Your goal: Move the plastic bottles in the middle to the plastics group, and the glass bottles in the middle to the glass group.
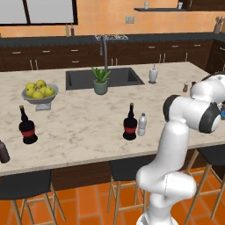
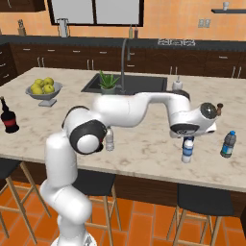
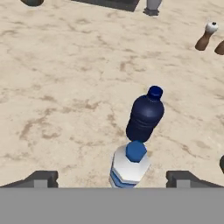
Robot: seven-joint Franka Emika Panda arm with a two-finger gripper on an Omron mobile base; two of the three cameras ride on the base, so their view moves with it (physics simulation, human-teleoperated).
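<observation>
- Pincer (image 3: 112,178) stood spread wide, one fingertip either side of the blue-capped water bottle (image 3: 128,165), apparently just set down upright.
- Just beyond that white, ribbed bottle stood the dark-blue bottle (image 3: 145,116), smooth and opaque; parking them together suits the plastics group.
- Farther off on the speckled marble desk (image 1: 83,127), the white-capped water bottle (image 1: 142,125) and black, red-banded glass bottle (image 1: 129,123) waited.

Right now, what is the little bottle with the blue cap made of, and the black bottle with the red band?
The little bottle looks like opaque white plastic with blue bands. The black bottle looks like dark glossy glass, though only its shine hints at that.
</observation>
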